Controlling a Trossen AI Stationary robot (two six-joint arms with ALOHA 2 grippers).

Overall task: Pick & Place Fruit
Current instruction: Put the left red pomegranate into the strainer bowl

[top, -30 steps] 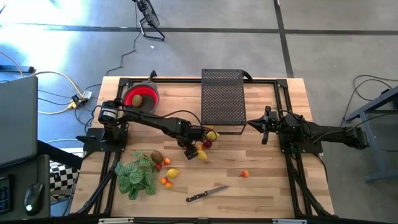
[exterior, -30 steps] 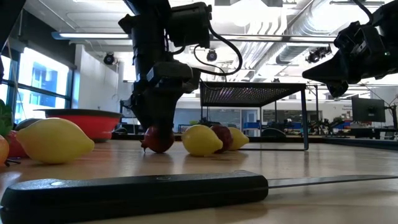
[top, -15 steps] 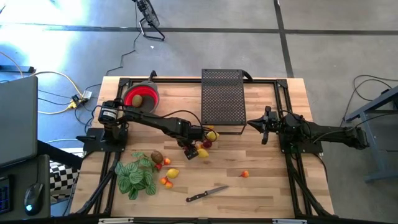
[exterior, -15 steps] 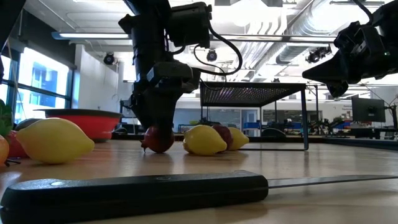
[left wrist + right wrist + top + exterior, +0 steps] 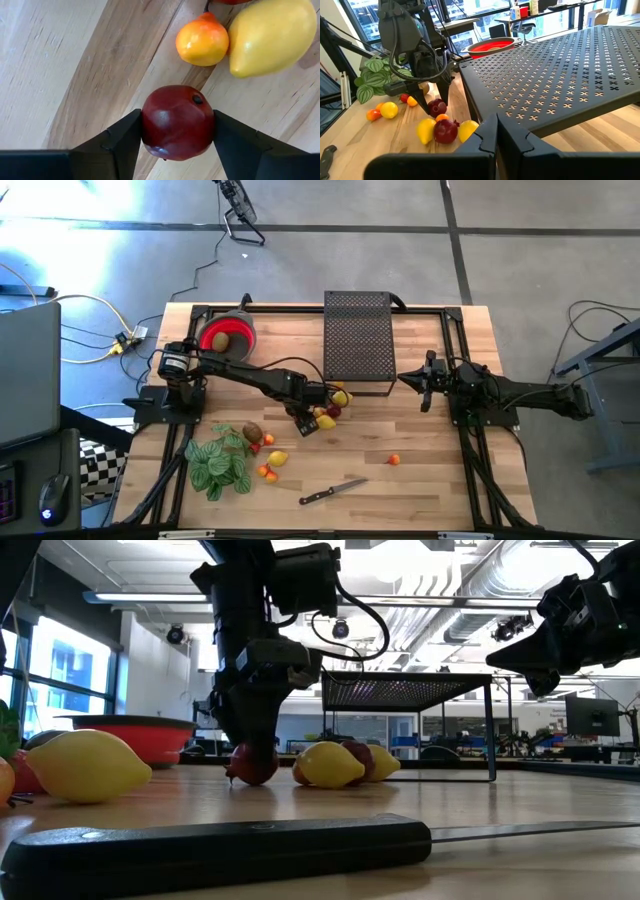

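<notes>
My left gripper stands at mid-table, pointing steeply down, shut on a dark red apple. A small orange fruit and a yellow lemon lie just beyond it. Another lemon and a dark red apple rest on the wood by the black rack. A kiwi, a lemon and tiny orange ones lie near the plant; one orange lies alone. My right gripper hovers shut beside the rack, touching nothing. My left gripper pinches the apple by two opposite sides between its two fingers. The fingers come from above, slanting a little. The apple's underside still sits on the table top.
A red bowl with a brown fruit inside stands at the far left. The black perforated rack stands at the far middle. A green striped plant and a black-handled knife lie near the front edge.
My left gripper has stayed in place, and its fingers have drawn in against the dark red apple. The apple has kept its spot on the table.
</notes>
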